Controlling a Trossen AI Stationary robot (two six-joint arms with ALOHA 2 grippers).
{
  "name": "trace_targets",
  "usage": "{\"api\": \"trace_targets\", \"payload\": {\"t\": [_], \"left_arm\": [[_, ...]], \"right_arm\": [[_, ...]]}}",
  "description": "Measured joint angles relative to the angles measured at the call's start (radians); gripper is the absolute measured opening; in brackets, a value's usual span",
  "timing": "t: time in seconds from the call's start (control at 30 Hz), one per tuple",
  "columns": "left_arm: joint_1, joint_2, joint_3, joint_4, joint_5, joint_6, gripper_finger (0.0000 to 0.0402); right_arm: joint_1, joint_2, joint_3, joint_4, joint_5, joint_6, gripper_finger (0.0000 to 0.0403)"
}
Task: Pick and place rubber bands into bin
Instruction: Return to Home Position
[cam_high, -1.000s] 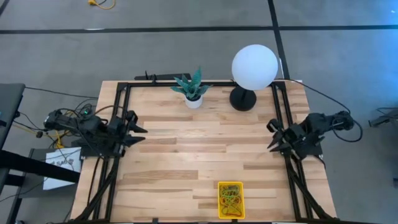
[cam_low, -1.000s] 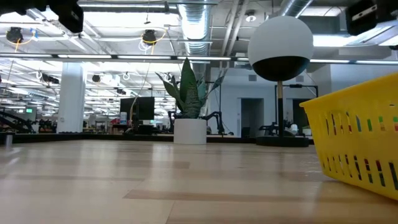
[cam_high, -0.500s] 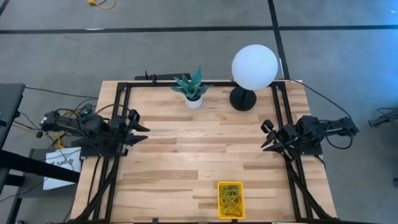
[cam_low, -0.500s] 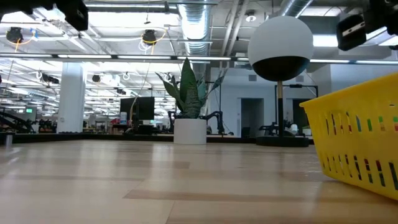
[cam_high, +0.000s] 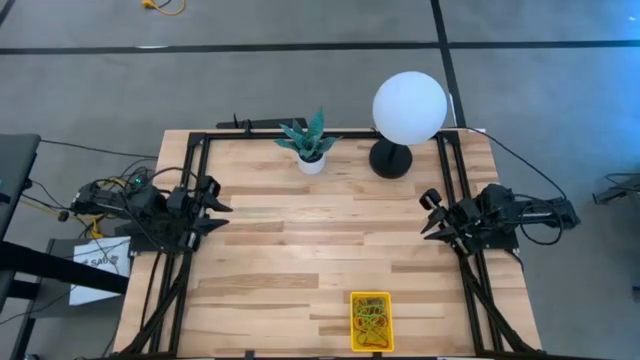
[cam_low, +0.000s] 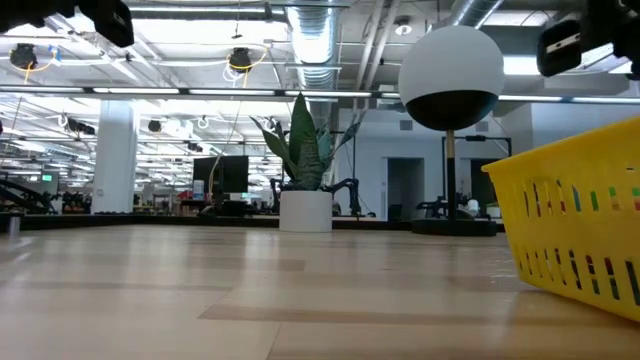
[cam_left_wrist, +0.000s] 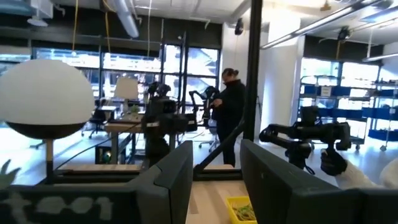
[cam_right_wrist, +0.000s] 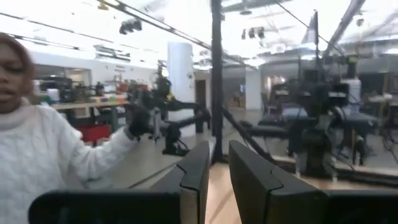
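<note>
Low view: bin (cam_low: 572, 232) partly off-frame.

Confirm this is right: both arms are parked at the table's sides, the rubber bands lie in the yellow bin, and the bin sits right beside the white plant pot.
Not quite. The high view shows the bin at the table edge opposite the plant pot, well apart from it. The rest holds.

Bright-yellow slotted plastic bin (cam_low: 575, 240), green, red and orange rubber bands (cam_high: 370, 322), pale plank-striped wooden desk (cam_high: 300, 250), white globe lamp (cam_high: 409, 107) on black base (cam_high: 390, 160), green plant (cam_high: 305, 135) in white pot (cam_high: 311, 165), grey floor (cam_high: 300, 80)
</note>
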Motion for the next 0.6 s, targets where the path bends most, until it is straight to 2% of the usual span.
{"api": "trace_targets", "payload": {"t": [0.17, 0.3, 0.43, 0.6], "left_arm": [[0.0, 0.0, -0.085, 0.106, 0.005, -0.007, 0.0123], [0.0, 0.0, -0.092, 0.129, 0.004, -0.016, 0.0123], [0.0, 0.0, -0.092, 0.134, -0.004, -0.012, 0.0123], [0.0, 0.001, -0.095, 0.136, -0.01, -0.023, 0.0123]], "right_arm": [[-0.042, 0.0, -0.04, 0.042, 0.015, 0.066, 0.0056], [-0.073, 0.0, -0.042, 0.04, 0.026, 0.072, 0.0056], [-0.101, 0.0, -0.042, 0.001, 0.098, 0.07, 0.0056], [-0.123, 0.0, -0.042, -0.028, 0.105, 0.097, 0.0056]]}}
